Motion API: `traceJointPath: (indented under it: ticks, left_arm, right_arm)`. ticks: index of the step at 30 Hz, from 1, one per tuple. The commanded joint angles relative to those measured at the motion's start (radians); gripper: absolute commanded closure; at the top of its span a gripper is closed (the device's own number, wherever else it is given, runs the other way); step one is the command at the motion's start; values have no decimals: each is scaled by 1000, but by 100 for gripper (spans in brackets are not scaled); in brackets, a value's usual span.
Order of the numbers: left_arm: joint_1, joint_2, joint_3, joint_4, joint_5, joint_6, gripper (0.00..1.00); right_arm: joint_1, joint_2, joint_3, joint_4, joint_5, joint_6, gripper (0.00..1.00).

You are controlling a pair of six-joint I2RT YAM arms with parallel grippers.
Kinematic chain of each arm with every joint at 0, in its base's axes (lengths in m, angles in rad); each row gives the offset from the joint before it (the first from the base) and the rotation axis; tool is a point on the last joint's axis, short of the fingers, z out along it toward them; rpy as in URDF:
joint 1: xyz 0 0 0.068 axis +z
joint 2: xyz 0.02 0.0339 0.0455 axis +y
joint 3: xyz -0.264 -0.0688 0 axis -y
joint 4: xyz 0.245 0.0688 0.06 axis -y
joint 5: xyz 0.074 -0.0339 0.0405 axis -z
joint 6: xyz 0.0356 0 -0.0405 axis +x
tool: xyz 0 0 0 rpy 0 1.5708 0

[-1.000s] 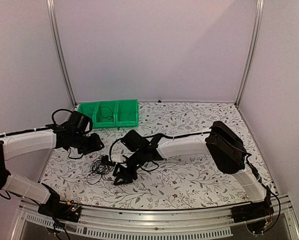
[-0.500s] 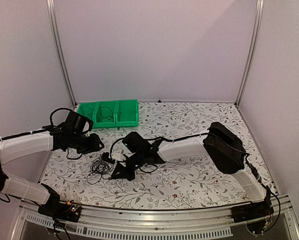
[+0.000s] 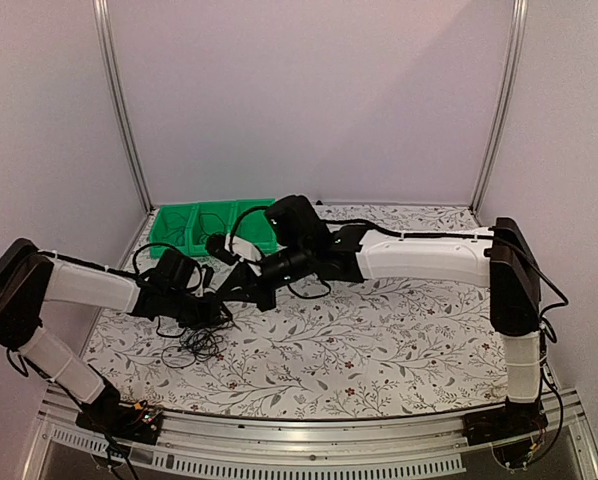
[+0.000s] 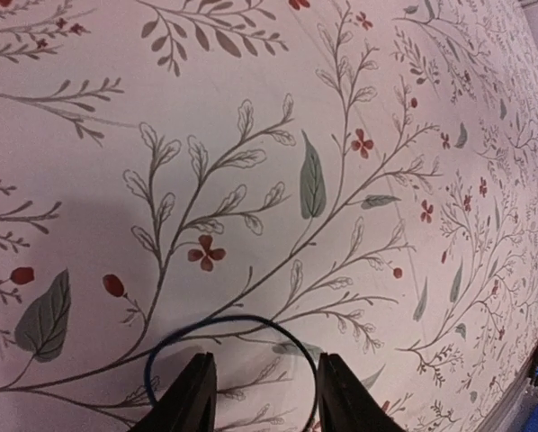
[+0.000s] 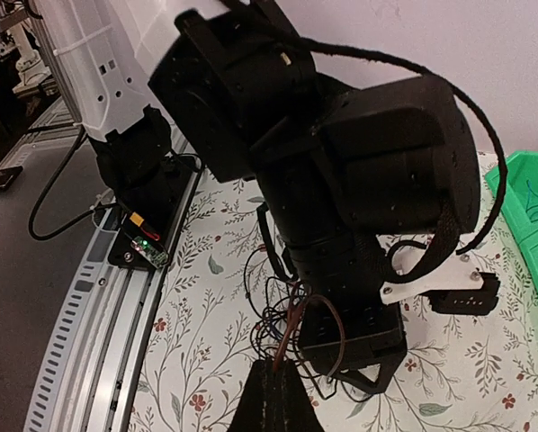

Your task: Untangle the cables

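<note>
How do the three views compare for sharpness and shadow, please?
Top view: evenly lit but soft, the cables a faint scribble. Left wrist view: table print crisp, with a broad soft shadow at lower left. Right wrist view: the left arm fills the upper middle of the frame, near-black with little detail.
</note>
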Motion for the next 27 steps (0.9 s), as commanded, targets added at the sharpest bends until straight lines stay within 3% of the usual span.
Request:
traceJointPath:
  ticks: [1, 11, 21, 24, 27]
  left_arm:
    - [-20, 86, -21, 125, 30, 35, 63]
    - [-52, 197, -77, 166, -57, 41, 71]
    - [-87, 298, -101, 202, -132, 43, 76]
    - [-92, 232, -97, 160, -155, 42, 75]
    - [-96, 71, -110, 100, -205, 26, 71]
  right_arm:
    - [-22, -82, 44, -71, 60, -52, 100]
    - [-54, -255, 171, -118, 156, -169, 100]
    - [-57, -310, 296, -107, 203, -229, 100]
    - [-63, -321, 267, -109, 210, -259, 100]
    - [-69, -326, 228, -109, 219, -251, 100]
